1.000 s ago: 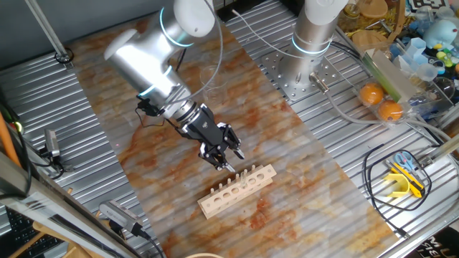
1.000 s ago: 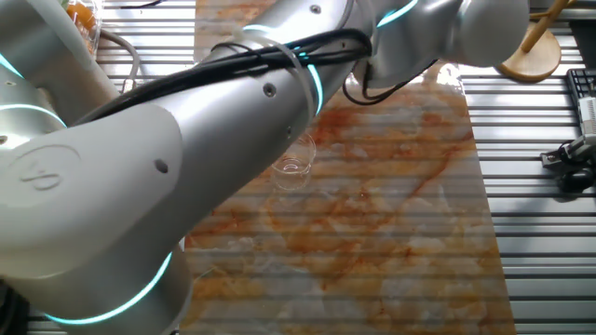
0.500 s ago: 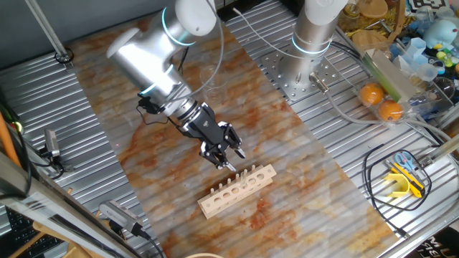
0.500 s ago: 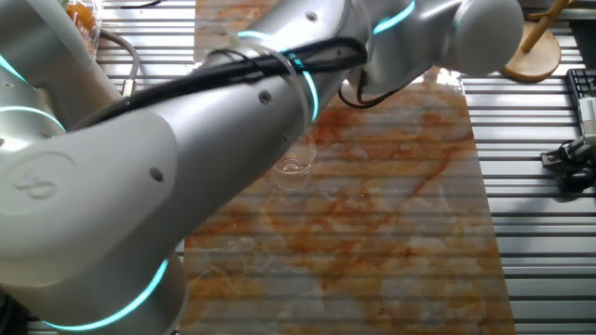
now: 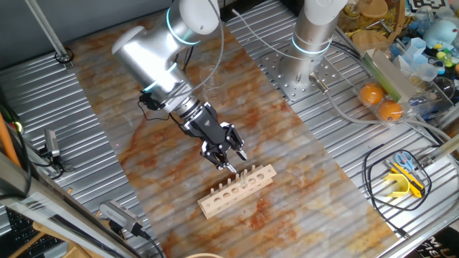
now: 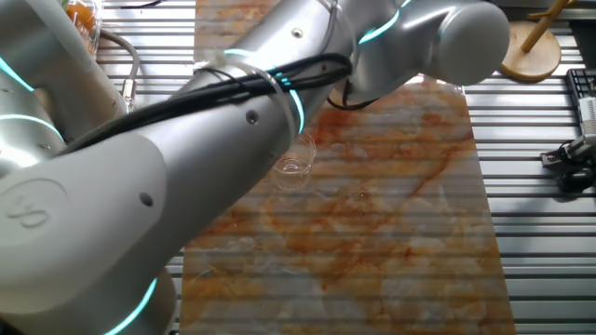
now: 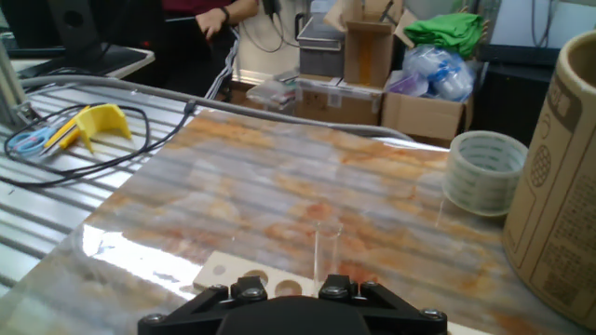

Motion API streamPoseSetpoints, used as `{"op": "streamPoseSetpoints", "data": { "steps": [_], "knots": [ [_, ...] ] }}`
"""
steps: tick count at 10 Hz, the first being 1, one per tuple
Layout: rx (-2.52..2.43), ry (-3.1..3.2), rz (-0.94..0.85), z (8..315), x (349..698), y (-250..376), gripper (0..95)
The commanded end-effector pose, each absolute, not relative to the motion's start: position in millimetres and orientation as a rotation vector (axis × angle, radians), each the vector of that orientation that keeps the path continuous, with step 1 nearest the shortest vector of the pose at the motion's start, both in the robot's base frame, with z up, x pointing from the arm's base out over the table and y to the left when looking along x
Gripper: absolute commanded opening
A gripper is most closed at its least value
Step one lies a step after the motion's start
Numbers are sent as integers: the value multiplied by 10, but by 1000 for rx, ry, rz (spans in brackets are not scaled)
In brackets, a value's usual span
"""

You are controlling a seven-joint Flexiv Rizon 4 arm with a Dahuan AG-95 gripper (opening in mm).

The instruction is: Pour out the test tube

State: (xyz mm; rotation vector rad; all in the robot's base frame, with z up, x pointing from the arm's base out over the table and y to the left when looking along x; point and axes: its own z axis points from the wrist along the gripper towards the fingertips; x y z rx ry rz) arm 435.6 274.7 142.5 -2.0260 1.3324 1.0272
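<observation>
Hand view: test tube (image 7: 327,249) upright in wooden rack (image 7: 244,275) on table (image 7: 279,186), directly ahead. Pincer (image 5: 231,163) beside rack's end; released, not clenched. Beaker (image 6: 294,166) well apart.

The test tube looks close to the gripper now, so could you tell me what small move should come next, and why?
Probably ease the gripper down around the test tube. The tube stands upright in the wooden rack, just ahead of the gripper, apparently not yet gripped.

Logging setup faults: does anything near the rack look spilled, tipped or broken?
Nothing stands out. The wooden rack lies flat, the test tube stands upright in it, and the beaker is upright; no spill shows.
</observation>
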Motion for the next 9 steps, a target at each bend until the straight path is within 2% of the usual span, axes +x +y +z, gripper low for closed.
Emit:
{"op": "streamPoseSetpoints", "data": {
  "steps": [1,9],
  "knots": [
    [-2022,1321,1030,1447,4373,2781,380],
    [-2042,1264,991,1484,4391,2849,380]
  ]
}}
